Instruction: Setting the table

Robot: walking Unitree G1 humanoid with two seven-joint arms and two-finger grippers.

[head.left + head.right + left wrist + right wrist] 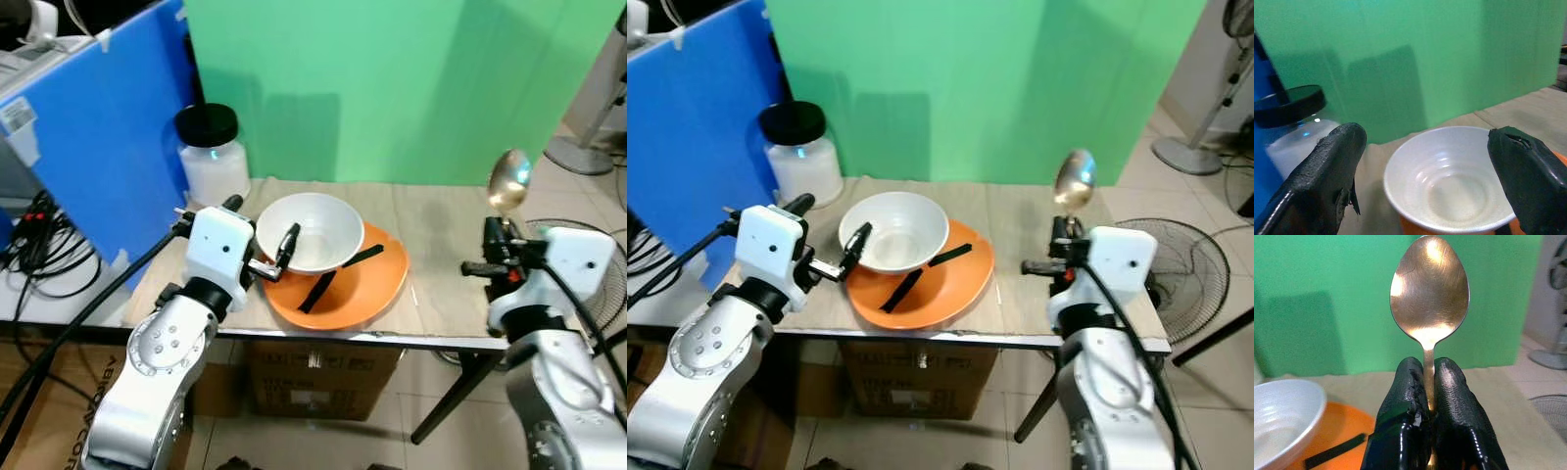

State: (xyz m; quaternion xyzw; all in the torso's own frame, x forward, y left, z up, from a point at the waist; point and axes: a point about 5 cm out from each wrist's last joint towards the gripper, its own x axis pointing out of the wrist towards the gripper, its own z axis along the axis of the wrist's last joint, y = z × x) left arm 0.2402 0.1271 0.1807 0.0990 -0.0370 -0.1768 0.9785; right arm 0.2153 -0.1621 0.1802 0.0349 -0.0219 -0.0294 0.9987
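The right gripper is clenched on the thin handle of a shiny gold-toned metal spoon, its two black fingers pressed together with the handle pinched between them. The spoon stands upright, its oval head up and facing the wrist camera. In the head views this gripper is raised over the right part of the table, well apart from the dishes, with the spoon's head showing against the green backdrop.

The left gripper is spread wide and holds nothing. One finger is held higher than the near left rim of a round white bowl; the other finger sits further left, outside the bowl. The inner finger does not touch the rim. In the left wrist view the two fingers frame the bowl, which is hollow side up with nothing in it.

The bowl rests on the left part of a round orange plate. Two black strips lie on the plate just beside the bowl.

The plate sits on a small table with a beige cloth-like top. At the table's back left corner stands a clear jar with a black lid, holding something white. A blue panel stands to the left, and a floor fan lies on the tiles to the right.
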